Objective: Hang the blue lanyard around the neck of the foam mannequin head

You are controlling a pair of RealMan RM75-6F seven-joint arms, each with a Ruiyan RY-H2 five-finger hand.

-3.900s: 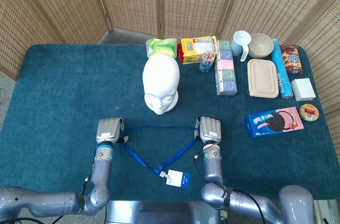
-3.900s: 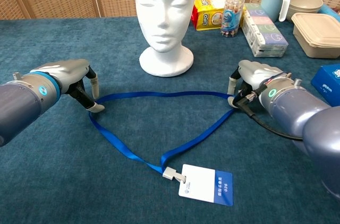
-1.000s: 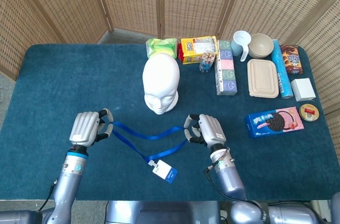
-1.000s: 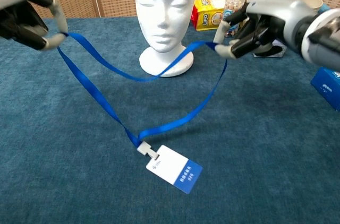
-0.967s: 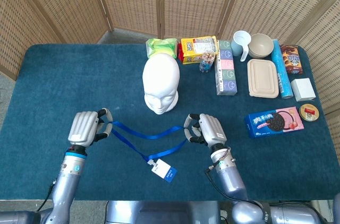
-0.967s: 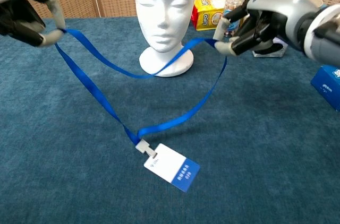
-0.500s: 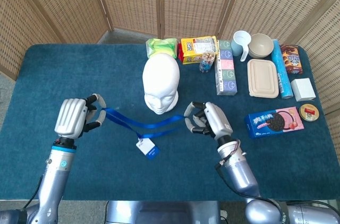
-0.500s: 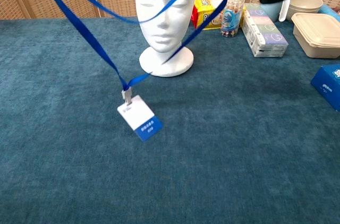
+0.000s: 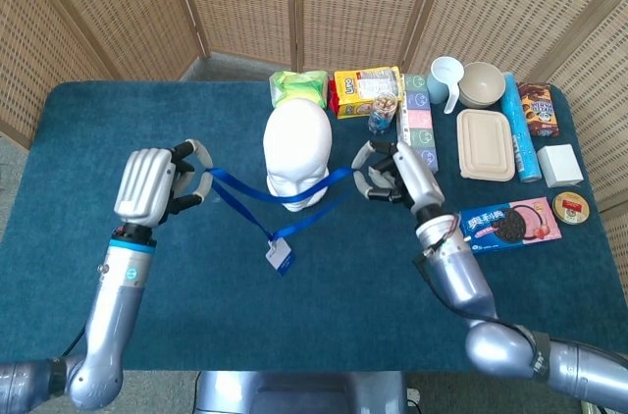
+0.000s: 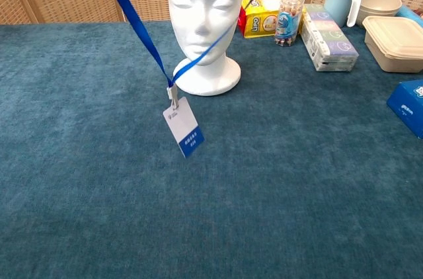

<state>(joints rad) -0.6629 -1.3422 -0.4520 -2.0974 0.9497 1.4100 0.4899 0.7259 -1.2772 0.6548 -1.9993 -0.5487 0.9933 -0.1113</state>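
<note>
The white foam mannequin head [image 9: 297,154] [image 10: 203,14] stands upright on the blue table, face toward me. The blue lanyard [image 9: 245,190] [image 10: 135,21] is lifted off the table and stretched between both hands in front of the face. Its white and blue badge [image 9: 279,257] [image 10: 184,127] dangles in the air. My left hand [image 9: 152,184] pinches the strap's left end. My right hand [image 9: 397,177] pinches the right end beside the foam head. In the chest view both hands are out of frame above; only the strap and badge show.
Behind and right of the foam head stand a green packet [image 9: 298,86], a yellow snack box [image 9: 365,90], a small jar [image 9: 381,118], a tea box [image 9: 416,125], a mug [image 9: 444,78], a bowl [image 9: 482,83], a lidded container [image 9: 485,144] and a blue cookie box [image 9: 506,225].
Both hands have risen and moved toward the foam head, carrying the strap up to face height. The badge has left the table and now hangs free.
</note>
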